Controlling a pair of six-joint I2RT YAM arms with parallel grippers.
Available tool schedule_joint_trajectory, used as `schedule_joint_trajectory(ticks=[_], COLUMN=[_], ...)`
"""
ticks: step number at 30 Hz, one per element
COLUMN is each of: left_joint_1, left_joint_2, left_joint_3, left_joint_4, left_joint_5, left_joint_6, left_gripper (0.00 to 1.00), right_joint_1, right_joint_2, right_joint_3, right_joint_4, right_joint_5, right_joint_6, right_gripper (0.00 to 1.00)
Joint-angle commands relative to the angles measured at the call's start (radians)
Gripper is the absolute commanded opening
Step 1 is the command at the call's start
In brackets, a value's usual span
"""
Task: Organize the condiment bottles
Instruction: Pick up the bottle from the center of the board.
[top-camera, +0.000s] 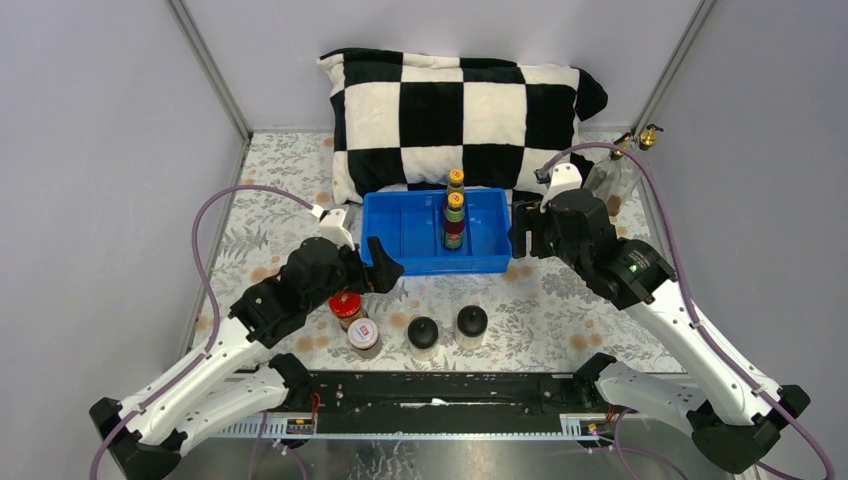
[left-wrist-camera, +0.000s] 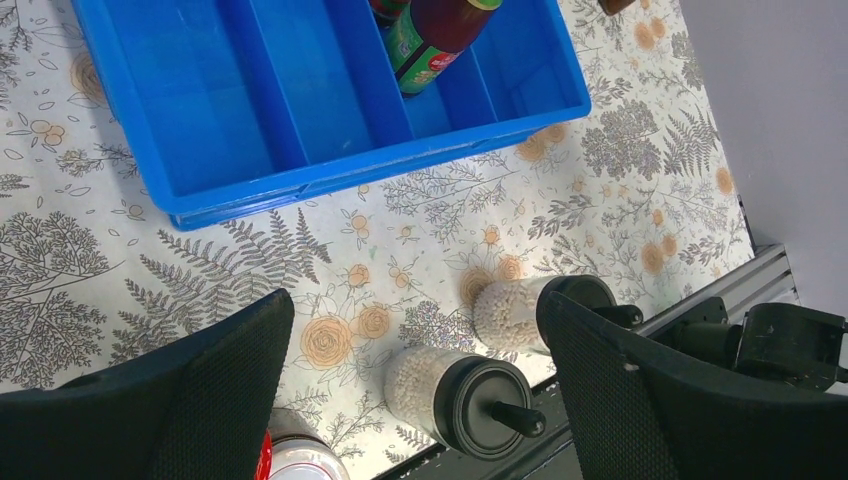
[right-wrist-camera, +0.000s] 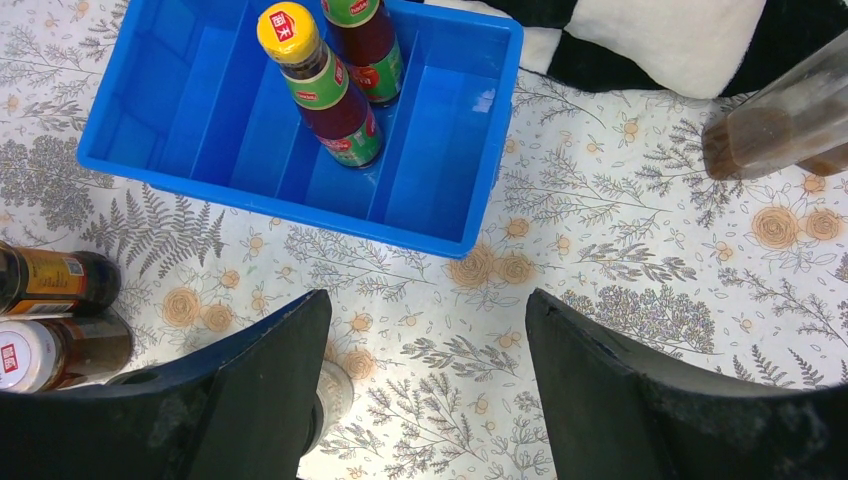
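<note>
The left gripper (left-wrist-camera: 415, 300) hangs at the near left corner of the blue tray (top-camera: 400, 203). Its 2 fingers are spread to their widest and there is nothing between them. The right gripper (right-wrist-camera: 428, 300) sits just beside the tray's right wall, its 2 fingers well parted but less so. It holds nothing either; only the floral table cover (top-camera: 560, 310) shows in the gap.

Inside the tray stand 2 slim yellow-capped sauce bottles, both upright in the same lane. 1 is the nearer sauce bottle (top-camera: 454, 218), and the farther sauce bottle (top-camera: 456, 180) is right behind it, towards the tray's back wall.

In front of the tray, on the table cover, 4 jars stand in a loose row:
- The red-lidded jar (top-camera: 346, 305) is off the tray's near left corner, close under the left arm.
- The white-lidded jar (top-camera: 363, 335) is just beside it, a little farther from the tray.
- The 2 black-capped clear jars come next: the left black-capped jar (top-camera: 423, 333) and the right black-capped jar (top-camera: 471, 323), both before the middle of the tray's front wall.

Well apart from the tray, past its far right corner, are 2 tall gold-spouted glass bottles (top-camera: 614, 178), close together.

Behind the tray lies 1 black-and-white checked pillow (top-camera: 460, 105).
</note>
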Motion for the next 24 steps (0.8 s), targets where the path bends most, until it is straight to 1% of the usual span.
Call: schedule_joint_trajectory(ticks=[1, 6, 11, 14, 18, 24], left_joint_1=[0.006, 0.006, 0.006, 0.006, 0.006, 0.006], left_joint_2=[-0.001, -0.011, -0.037, -0.014, 0.017, -0.019], left_joint_3=[0.001, -0.012, -0.027, -0.023, -0.023, -0.043], left_joint_4=[0.023, 0.033, 0.054, 0.055, 0.080, 0.097], left_joint_5=[-0.012, -0.008, 0.047, 0.040, 0.071, 0.108], left_joint_6=[0.018, 0.016, 0.012, 0.029, 0.018, 0.016], left_gripper=[0.99, 0.99, 0.99, 0.99, 0.99, 0.99], right_joint_1=[-0.002, -0.002, -0.002, -0.002, -0.001, -0.002], right_joint_2=[-0.005, -0.023, -0.078, -0.086, -0.107, -0.146], right_joint_3=[0.005, -0.020, -0.019, -0.024, -0.035, -0.024], right_joint_4=[0.014, 0.006, -0.043, -0.062, -0.071, -0.116], right_joint_5=[0.018, 0.012, -0.045, -0.055, -0.045, -0.079], right_joint_6=[0.005, 0.015, 0.046, 0.050, 0.054, 0.081], right_gripper=[0.79, 0.79, 0.78, 0.78, 0.78, 0.78])
